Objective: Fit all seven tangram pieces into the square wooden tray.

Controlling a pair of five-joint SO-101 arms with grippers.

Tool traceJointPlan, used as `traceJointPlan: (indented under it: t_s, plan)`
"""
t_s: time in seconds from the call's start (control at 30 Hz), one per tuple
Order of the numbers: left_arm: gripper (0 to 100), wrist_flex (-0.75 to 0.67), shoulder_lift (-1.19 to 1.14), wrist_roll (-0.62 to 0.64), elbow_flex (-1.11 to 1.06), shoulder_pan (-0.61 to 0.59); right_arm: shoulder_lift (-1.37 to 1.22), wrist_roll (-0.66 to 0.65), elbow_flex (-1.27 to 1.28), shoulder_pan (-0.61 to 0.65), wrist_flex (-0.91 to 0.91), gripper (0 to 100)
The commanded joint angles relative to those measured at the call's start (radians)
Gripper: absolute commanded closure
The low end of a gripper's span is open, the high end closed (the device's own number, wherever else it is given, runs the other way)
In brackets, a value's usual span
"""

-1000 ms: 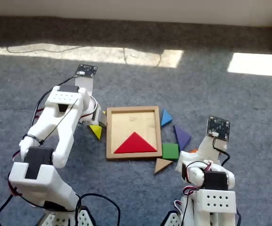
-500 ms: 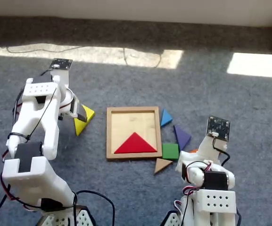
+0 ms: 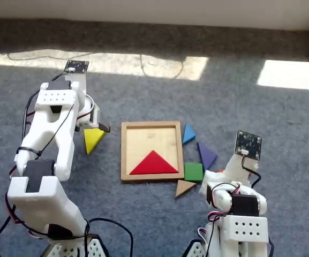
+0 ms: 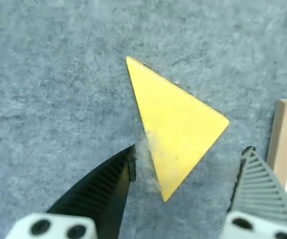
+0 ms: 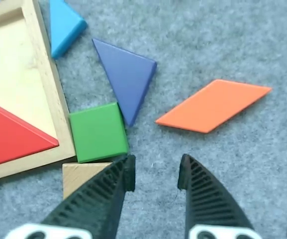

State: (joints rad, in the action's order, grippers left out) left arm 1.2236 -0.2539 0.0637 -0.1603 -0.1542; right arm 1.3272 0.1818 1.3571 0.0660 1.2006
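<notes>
A: High view first. What sits in the tray point(image 3: 125, 155)?

B: Only the red triangle point(image 3: 153, 163), against the tray's near rim. The yellow triangle point(image 3: 92, 139) lies on the grey carpet point(image 3: 261, 107) off the tray's left side. Off its right side are the light blue triangle point(image 3: 188, 133), dark blue triangle point(image 3: 206, 155), green square point(image 3: 194, 172) and wooden triangle point(image 3: 184, 187).

A: And the left wrist view?

B: The left gripper point(image 4: 189, 150) has its jaws spread wide, straddling one corner of the yellow triangle, just beside the tray.

A: Right wrist view?

B: The right gripper point(image 5: 155, 162) has its jaws parted and holds nothing. It hangs over carpet beside the green square, which touches the tray's corner. The orange parallelogram point(image 5: 213, 105) lies farther from the tray than the dark blue triangle.
</notes>
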Motion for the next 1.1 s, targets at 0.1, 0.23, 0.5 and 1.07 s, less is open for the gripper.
traceJointPlan:
  t_s: [0.1,0.23,0.5,1.07]
  plan:
    - [68,-0.064,-0.156,0.015,0.124,0.015,0.008,0.002,-0.007,-0.005,-0.021,85.3]
    - [68,0.023,-0.237,0.048,0.248,0.013,0.008,0.002,-0.007,-0.005,-0.021,85.3]
    - [68,0.124,-0.354,0.075,0.412,0.010,0.008,0.002,-0.007,-0.005,-0.021,85.3]
    - [80,0.229,-0.383,0.043,0.449,0.016,0.008,0.002,-0.007,-0.005,-0.021,85.3]
